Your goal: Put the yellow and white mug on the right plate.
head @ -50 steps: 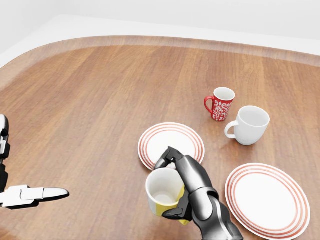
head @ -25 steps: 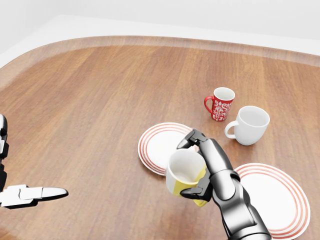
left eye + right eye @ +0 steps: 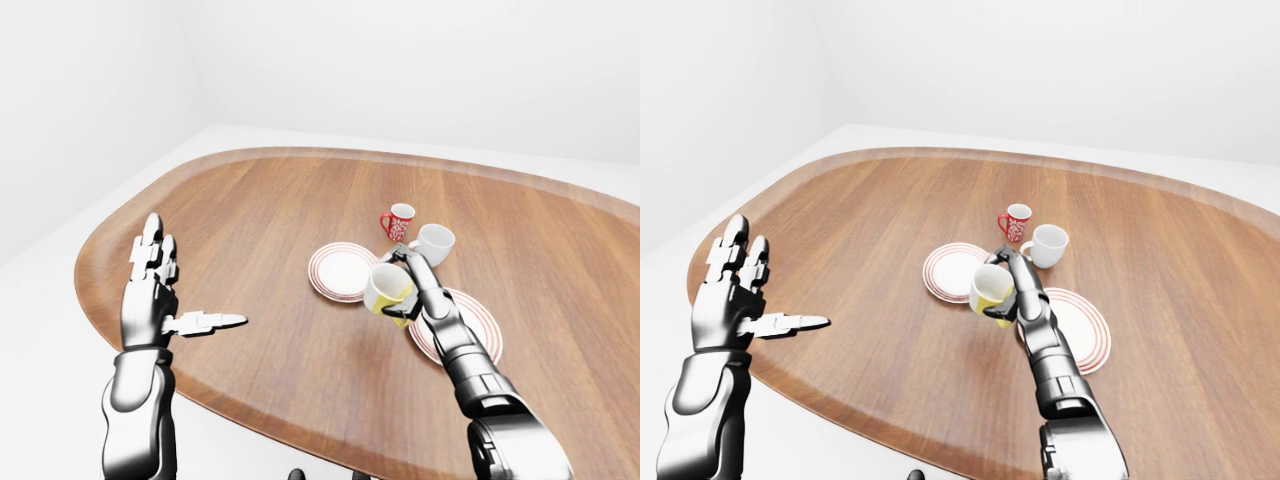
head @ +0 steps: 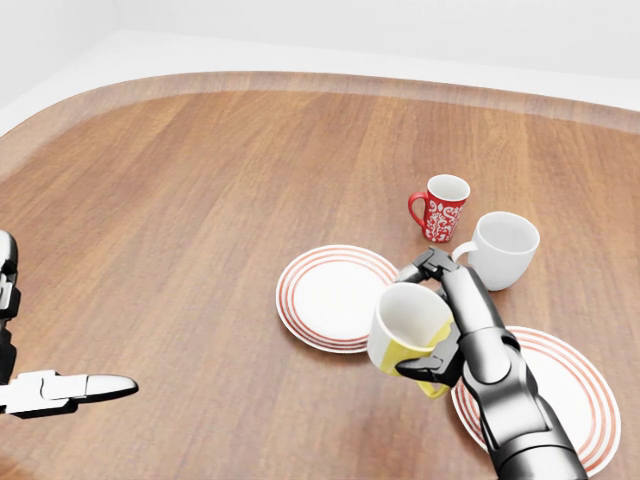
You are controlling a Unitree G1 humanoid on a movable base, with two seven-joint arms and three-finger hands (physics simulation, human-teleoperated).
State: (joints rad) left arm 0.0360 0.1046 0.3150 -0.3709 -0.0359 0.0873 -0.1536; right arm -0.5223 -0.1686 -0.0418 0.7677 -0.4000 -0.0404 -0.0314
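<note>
My right hand (image 4: 440,320) is shut on the yellow and white mug (image 4: 408,333), carried tilted in the air between the two red-ringed plates. The mug's mouth faces up and left. The right plate (image 4: 565,398) lies just right of the mug, partly hidden by my forearm. The left plate (image 4: 325,295) sits just left of the mug. My left hand (image 3: 160,285) stands open far to the left over the table edge, fingers spread, holding nothing.
A red patterned mug (image 4: 441,207) and a plain white mug (image 4: 499,249) stand above the plates in the head view, close to my right hand's knuckles. The wooden table (image 4: 200,200) is oval, with its rim curving along the top.
My right hand has carried the mug rightward and slightly up, from below the left plate to the left rim of the right plate. The left hand has stayed put.
</note>
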